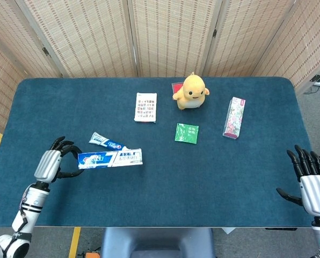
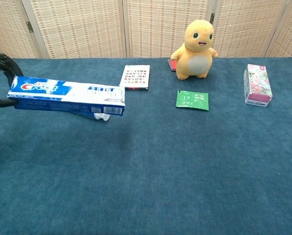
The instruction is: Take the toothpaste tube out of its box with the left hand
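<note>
My left hand [image 1: 51, 164] holds the blue-and-white toothpaste box [image 1: 110, 158] by its left end, level above the table. In the chest view the box [image 2: 67, 96] spans the left side, with dark fingertips [image 2: 1, 63] at the frame's left edge. The toothpaste tube [image 1: 105, 142] lies on the cloth just behind the box; in the chest view only its white cap [image 2: 102, 116] peeks out under the box. My right hand [image 1: 312, 188] stays at the table's right front corner, fingers apart, holding nothing.
A yellow plush toy [image 1: 191, 92] stands at the back centre, a red item partly hidden behind it. A white patterned card pack [image 1: 145, 107], a green sachet [image 1: 187, 133] and a floral box [image 1: 234, 117] lie on the blue table cloth [image 1: 203, 183].
</note>
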You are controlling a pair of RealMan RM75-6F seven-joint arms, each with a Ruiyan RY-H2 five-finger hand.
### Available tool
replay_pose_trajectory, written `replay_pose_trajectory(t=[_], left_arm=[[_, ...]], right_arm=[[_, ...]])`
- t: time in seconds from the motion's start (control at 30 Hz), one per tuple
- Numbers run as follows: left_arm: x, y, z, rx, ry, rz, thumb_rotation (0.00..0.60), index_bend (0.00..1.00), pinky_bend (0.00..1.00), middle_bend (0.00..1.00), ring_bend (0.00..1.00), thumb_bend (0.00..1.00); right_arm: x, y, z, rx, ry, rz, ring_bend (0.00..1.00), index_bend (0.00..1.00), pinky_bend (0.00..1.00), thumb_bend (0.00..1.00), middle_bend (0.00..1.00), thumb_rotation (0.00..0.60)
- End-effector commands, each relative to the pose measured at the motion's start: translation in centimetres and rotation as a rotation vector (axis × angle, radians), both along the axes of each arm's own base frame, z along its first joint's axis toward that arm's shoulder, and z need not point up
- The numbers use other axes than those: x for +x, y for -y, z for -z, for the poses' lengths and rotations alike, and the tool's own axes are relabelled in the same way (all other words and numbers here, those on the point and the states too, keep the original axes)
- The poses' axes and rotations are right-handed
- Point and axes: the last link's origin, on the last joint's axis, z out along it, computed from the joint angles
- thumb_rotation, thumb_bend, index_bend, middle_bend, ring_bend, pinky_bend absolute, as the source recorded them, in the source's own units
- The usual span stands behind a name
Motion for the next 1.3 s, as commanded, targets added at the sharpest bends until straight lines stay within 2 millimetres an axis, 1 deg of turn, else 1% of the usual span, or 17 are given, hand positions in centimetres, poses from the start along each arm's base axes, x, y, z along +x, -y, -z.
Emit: replay_pose_trajectory(t=[0.03, 0.07, 0.13, 0.23, 0.3, 0.4, 0.5, 0.63, 0.7, 0.77, 0.83, 0.87, 0.97, 1.07, 1.13, 1.3], left_arm=[[0.0, -0.5, 1.6, -0.073, 0.001, -0.017, 0.6, 0.29, 0.02, 0.29, 0.07, 0.17], [-0.2, -0.7, 1.7, -0.086, -0.014, -0.022, 0.6, 0.24, 0.01, 0.22, 0.03, 0.17], [-0.3, -0.8, 1.7, -0.091, -0.039, -0.024, 0.6, 0.16, 0.0, 0.13, 0.0, 0.16], [-0.7, -0.8, 1.2, -0.082, -0.115, -0.025, 0.6, 0.1, 0.0, 0.06, 0.0, 0.15], [-0.9, -0.6, 0.8, -0.074, -0.152, -0.024, 0.6, 0.07, 0.0, 0.03, 0.0, 0.14], [-1.3, -0.1, -0.4, -0.037, -0.221, -0.011, 0.6, 0.07, 0.0, 0.02, 0.0, 0.14], [-1.9, 0.9, -2.3, 0.029, -0.292, 0.006, 0.6, 0.07, 0.0, 0.02, 0.0, 0.14], [-3.0, 2.8, -5.1, 0.144, -0.4, 0.001, 0.6, 0.07, 0.0, 0.02, 0.0, 0.15], [-3.3, 4.3, -6.4, 0.212, -0.441, -0.009, 0.6, 0.07, 0.0, 0.02, 0.0, 0.15], [-3.5, 5.9, -7.4, 0.276, -0.441, -0.015, 0.6, 0.07, 0.0, 0.02, 0.0, 0.16], [-3.4, 7.4, -8.1, 0.342, -0.411, 0.017, 0.6, 0.07, 0.0, 0.03, 0.0, 0.16], [-3.6, 8.5, -8.4, 0.39, -0.391, 0.031, 0.6, 0.07, 0.0, 0.03, 0.0, 0.16], [-4.2, 11.0, -8.3, 0.468, -0.365, 0.03, 0.6, 0.07, 0.0, 0.04, 0.0, 0.16], [-5.0, 12.4, -7.7, 0.465, -0.388, -0.018, 0.6, 0.07, 0.0, 0.04, 0.0, 0.16], [-5.6, 12.8, -7.1, 0.423, -0.42, -0.073, 0.6, 0.07, 0.0, 0.04, 0.0, 0.16], [-6.1, 12.5, -6.9, 0.335, -0.451, -0.149, 0.6, 0.07, 0.0, 0.04, 0.0, 0.16]], right_arm=[[0.0, -0.1, -0.1, -0.002, 0.002, -0.001, 0.0, 0.0, 0.0, 0.11, 0.0, 0.6], [0.0, -0.1, -0.1, -0.004, 0.003, -0.003, 0.0, 0.0, 0.0, 0.11, 0.0, 0.6], [0.0, -0.2, -0.2, -0.006, 0.005, -0.004, 0.0, 0.0, 0.0, 0.11, 0.0, 0.6], [0.0, -0.2, -0.2, -0.008, 0.006, -0.005, 0.0, 0.0, 0.0, 0.11, 0.0, 0.6], [0.0, -0.2, -0.2, -0.006, 0.006, -0.005, 0.0, 0.0, 0.0, 0.11, 0.0, 0.6], [0.0, -0.2, -0.2, -0.004, 0.004, -0.005, 0.0, 0.0, 0.0, 0.11, 0.0, 0.6], [0.0, -0.2, -0.1, -0.005, 0.0, -0.004, 0.0, 0.0, 0.0, 0.11, 0.0, 0.6], [0.0, -0.1, 0.0, -0.002, -0.006, 0.0, 0.0, 0.0, 0.0, 0.11, 0.0, 0.6], [0.1, -0.1, 0.2, 0.003, -0.013, 0.003, 0.0, 0.0, 0.0, 0.11, 0.0, 0.6], [0.1, 0.0, 0.5, 0.015, -0.021, 0.007, 0.0, 0.0, 0.0, 0.11, 0.0, 0.6], [0.1, 0.2, 0.8, 0.032, -0.023, 0.01, 0.0, 0.0, 0.0, 0.11, 0.0, 0.6], [0.1, 0.3, 1.0, 0.039, -0.027, 0.013, 0.0, 0.0, 0.0, 0.11, 0.0, 0.6], [0.2, 0.5, 1.4, 0.046, -0.041, 0.017, 0.0, 0.0, 0.0, 0.11, 0.0, 0.6], [0.3, 0.5, 1.7, 0.054, -0.048, 0.017, 0.0, 0.0, 0.0, 0.11, 0.0, 0.6], [0.4, 0.5, 1.8, 0.057, -0.051, 0.015, 0.0, 0.0, 0.0, 0.11, 0.0, 0.6], [0.4, 0.6, 1.8, 0.057, -0.049, 0.013, 0.0, 0.0, 0.0, 0.11, 0.0, 0.6]])
